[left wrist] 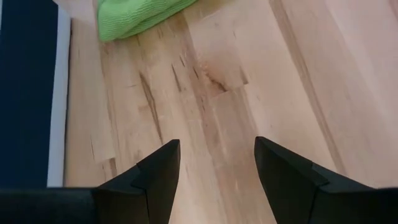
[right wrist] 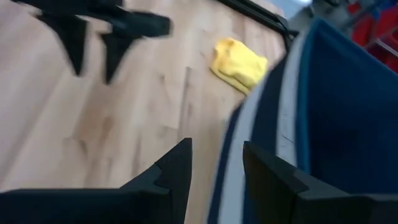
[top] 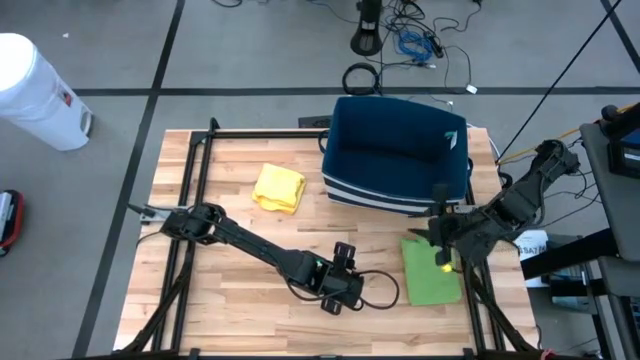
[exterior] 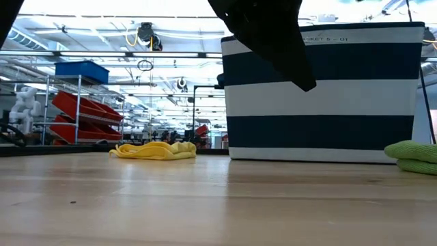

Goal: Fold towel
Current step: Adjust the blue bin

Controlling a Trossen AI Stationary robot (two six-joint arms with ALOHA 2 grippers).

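- Two towels on the worktop [top: 200, 290]: the green towel [top: 432, 272] is folded flat by the right edge, the yellow towel [top: 279, 187] bunched beside the striped bin [top: 398, 155].
- Left pincer [top: 343, 283] hangs parted and empty, apparently clear of the cloth.
- Right pincer [top: 441, 243] hovers over the green towel's corner, parted, nothing gripped.

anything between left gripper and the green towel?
Nothing: bare wood between the left gripper and green towel, per left wrist view.

The striped basket [exterior: 328, 96] bears small print on its top band, partly readable as "SKET 5 - 01".
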